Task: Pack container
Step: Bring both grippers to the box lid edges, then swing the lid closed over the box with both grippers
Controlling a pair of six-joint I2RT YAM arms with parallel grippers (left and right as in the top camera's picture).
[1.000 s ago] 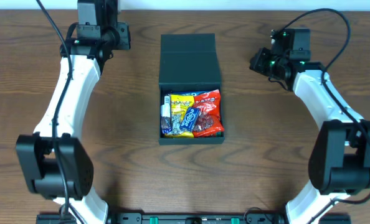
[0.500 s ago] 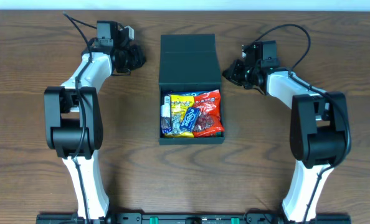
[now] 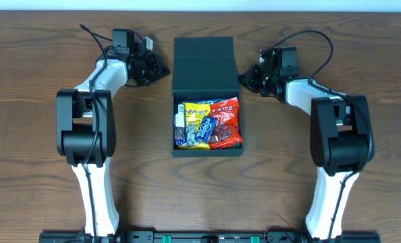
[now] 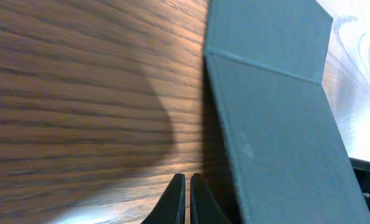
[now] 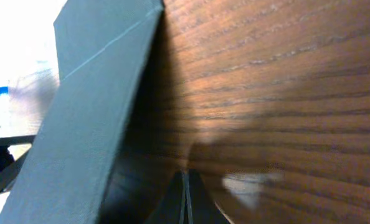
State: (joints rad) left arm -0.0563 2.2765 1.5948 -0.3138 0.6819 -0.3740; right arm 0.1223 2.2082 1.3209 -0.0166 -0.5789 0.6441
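The dark teal container (image 3: 207, 152) sits open at the table's middle, filled with several snack packets (image 3: 208, 123). Its flap lid (image 3: 204, 64) lies flat behind it. My left gripper (image 3: 158, 69) is shut and empty, low over the wood just left of the lid; the lid fills the right of the left wrist view (image 4: 278, 118), with my fingertips (image 4: 187, 180) close together beside it. My right gripper (image 3: 246, 75) is shut and empty just right of the lid. In the right wrist view the lid (image 5: 85, 112) is at the left, my gripper (image 5: 186, 177) beside it.
Brown wooden table (image 3: 38, 101) all round the box. Both arm bases stand at the near edge, left (image 3: 86, 169) and right (image 3: 335, 169). Cables loop above each wrist.
Both arms swung in from the far corners towards the lid. The left gripper moved right, the right gripper moved left; each now sits beside a lid edge. The container has not moved.
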